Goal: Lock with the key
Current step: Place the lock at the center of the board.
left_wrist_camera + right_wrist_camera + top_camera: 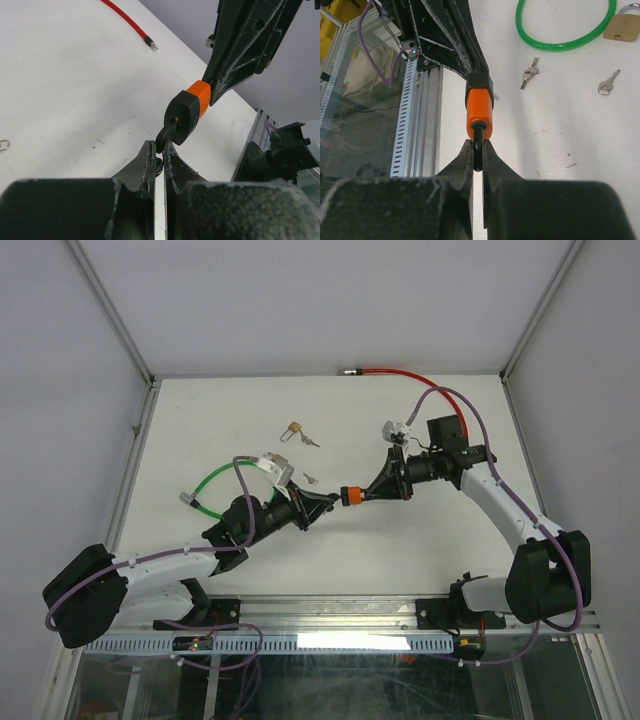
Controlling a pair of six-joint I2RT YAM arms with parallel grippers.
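Observation:
An orange padlock [349, 494] with a black end hangs in the air between my two grippers, above the middle of the table. My left gripper [322, 502] is shut on the black key head [165, 136]; the key sits in the lock's black end [181, 116]. My right gripper [372, 492] is shut on the black shackle [478, 137] at the other end of the orange body [480, 111]. In the left wrist view my gripper [160, 148] is under the lock. In the right wrist view my gripper [478, 146] meets the orange end.
A brass padlock [293, 429] and a loose key [312, 441] lie at the back centre, with another small key bunch [309, 479] nearer. A green cable loop [215, 490] lies left by the left arm. A red cable [400, 372] runs along the back edge.

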